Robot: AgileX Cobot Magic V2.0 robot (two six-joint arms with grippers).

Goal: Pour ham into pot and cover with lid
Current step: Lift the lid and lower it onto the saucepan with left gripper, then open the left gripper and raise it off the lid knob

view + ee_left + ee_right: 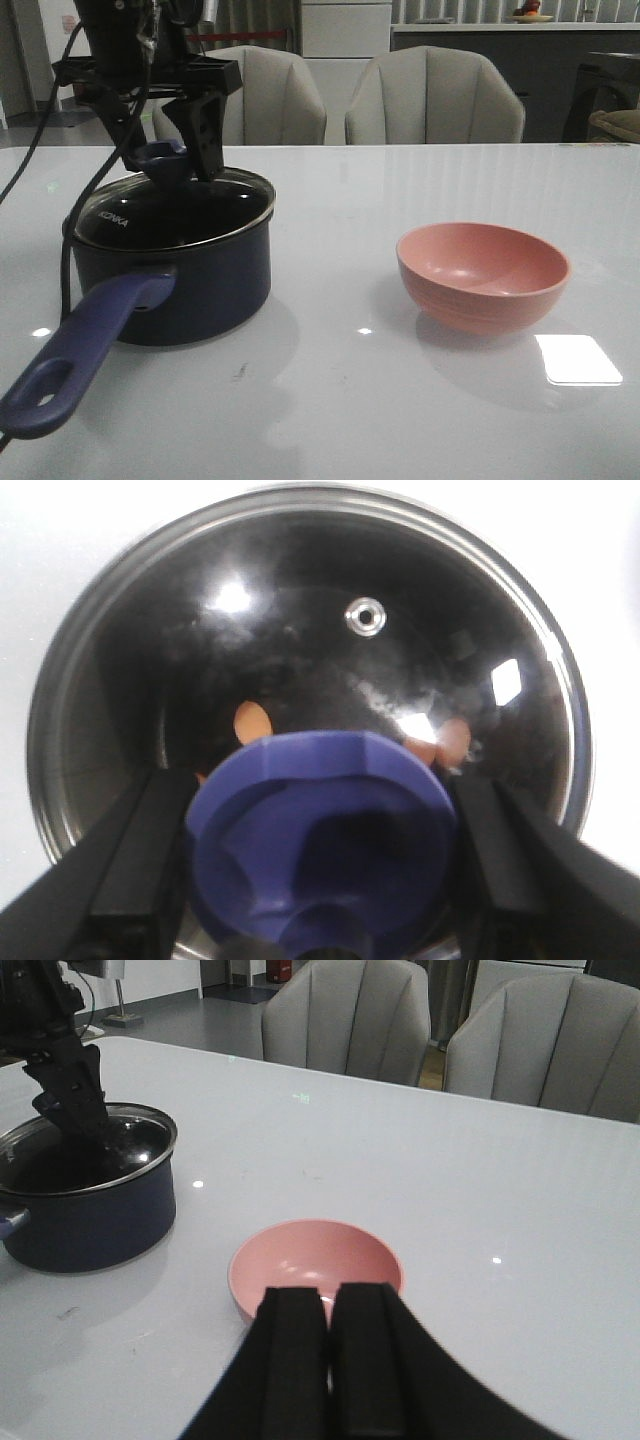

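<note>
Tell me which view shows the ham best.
Left wrist view: orange ham pieces show through the glass lid, beside the blue knob. Front and right wrist views show only the dark lid on the pot, no ham.

White "KONKA" lettering on the dark glass lid (175,210), near its steel rim

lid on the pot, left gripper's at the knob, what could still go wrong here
1. In the front view the lid looks slightly tilted on the pot; if it isn't seated, it may sit crooked.
2. The left gripper has its jaws either side of the blue knob; lifting away unopened could drag the lid off.
</note>
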